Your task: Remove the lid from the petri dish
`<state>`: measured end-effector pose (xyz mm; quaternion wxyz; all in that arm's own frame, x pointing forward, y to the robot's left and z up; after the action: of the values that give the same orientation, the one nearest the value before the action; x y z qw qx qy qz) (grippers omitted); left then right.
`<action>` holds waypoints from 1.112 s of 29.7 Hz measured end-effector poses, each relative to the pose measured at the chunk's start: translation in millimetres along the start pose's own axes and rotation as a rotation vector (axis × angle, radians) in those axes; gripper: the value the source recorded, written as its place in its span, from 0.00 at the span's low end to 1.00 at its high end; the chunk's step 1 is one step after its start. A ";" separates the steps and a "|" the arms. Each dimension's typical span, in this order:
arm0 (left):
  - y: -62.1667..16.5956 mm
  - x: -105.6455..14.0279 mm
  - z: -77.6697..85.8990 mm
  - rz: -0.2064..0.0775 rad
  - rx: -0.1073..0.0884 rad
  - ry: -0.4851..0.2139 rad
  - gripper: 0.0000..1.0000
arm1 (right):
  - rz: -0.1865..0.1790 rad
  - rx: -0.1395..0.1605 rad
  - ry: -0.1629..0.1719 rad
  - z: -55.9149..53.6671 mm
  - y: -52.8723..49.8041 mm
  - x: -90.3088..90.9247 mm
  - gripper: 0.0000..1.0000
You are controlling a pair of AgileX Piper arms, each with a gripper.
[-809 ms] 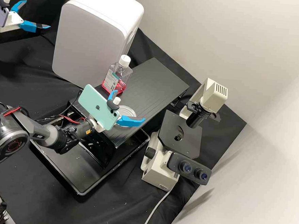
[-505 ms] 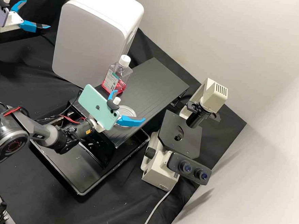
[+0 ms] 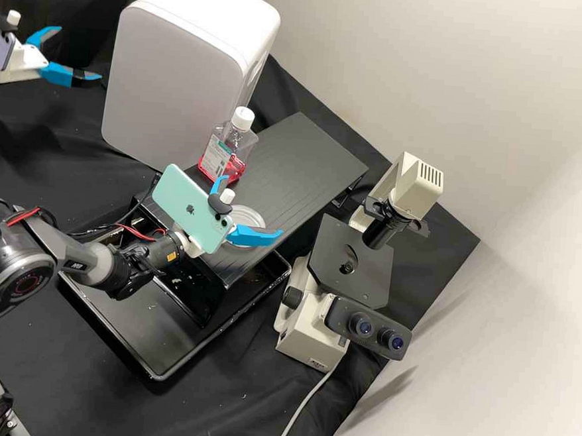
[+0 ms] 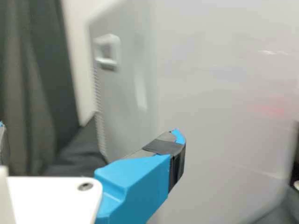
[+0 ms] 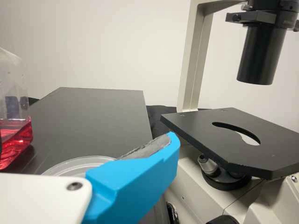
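1. Since half a second ago your left gripper (image 3: pixel 76 53) has shifted a little down and toward the white cabinet (image 3: pixel 188 71). Your right arm has kept its place.
2. Your left gripper hangs in the air well apart from the dish. Its two blue fingers are spread wide with nothing between them, and its wrist view looks closely onto the cabinet's side.
3. Your right gripper (image 3: pixel 252 205) is also spread and holds nothing, with one finger on either side of the petri dish (image 3: pixel 246 215). You cannot tell whether a finger touches the dish.
4. The petri dish sits on the near end of the black platform (image 3: pixel 308 159), near the white-capped flask (image 3: pixel 226 150) of red liquid.
5. Writing: the flask carries a white and teal label (image 3: pixel 217 152), its print too small to read. The mint phone (image 3: pixel 189 207) on your right wrist shows a logo on its back.
6. The microscope (image 3: pixel 353 275) stands just beside the platform, and a small white label on its base is unreadable. A black tray (image 3: pixel 137 330) lies under the platform.
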<state>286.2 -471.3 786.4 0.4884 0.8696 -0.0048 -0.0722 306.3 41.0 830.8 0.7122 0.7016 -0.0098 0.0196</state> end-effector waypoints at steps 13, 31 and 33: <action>-9.8 -39.8 39.1 0.024 0.001 -0.176 1.00 | 0.000 0.000 0.000 0.0 0.0 0.0 1.00; -35.3 -60.8 58.6 -0.062 -0.013 -0.323 1.00 | 0.000 0.000 0.000 0.0 0.0 0.0 1.00; -38.5 -61.8 61.4 -0.078 -0.008 -0.344 1.00 | 0.000 0.000 0.000 0.0 0.0 0.0 1.00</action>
<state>214.7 -498.4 729.6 0.4809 0.8420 -0.0541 -0.2386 306.3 41.0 830.8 0.7122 0.7016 -0.0098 0.0196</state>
